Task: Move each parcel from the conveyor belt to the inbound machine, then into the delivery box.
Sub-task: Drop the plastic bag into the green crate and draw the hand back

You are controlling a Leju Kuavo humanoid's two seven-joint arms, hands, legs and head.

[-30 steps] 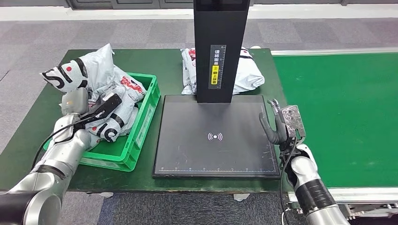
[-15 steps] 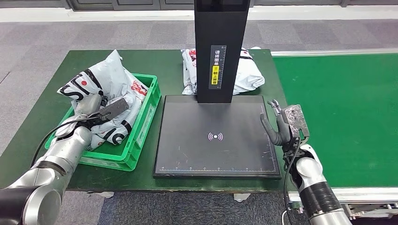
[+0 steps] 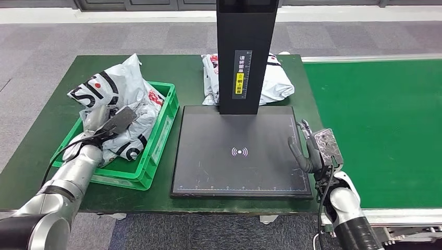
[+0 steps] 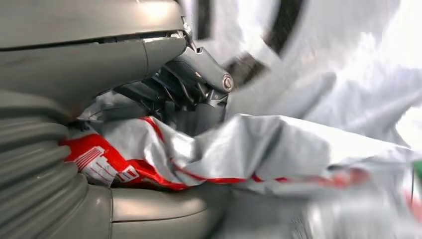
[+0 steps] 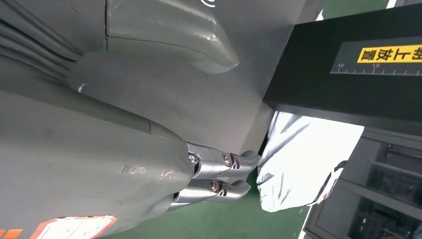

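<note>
While the left hand [image 3: 104,122] is open among the parcels in the green delivery box [image 3: 156,151], the right hand [image 3: 310,148] waits spread and empty, with another parcel [image 3: 273,78] beyond it still unboxed

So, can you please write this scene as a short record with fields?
left hand: open, among the parcels in the green crate
right hand: open, at the scanner plate's edge
scanner plate: bare
conveyor belt: no parcel visible
behind scanner post: another grey parcel on the green table
</note>
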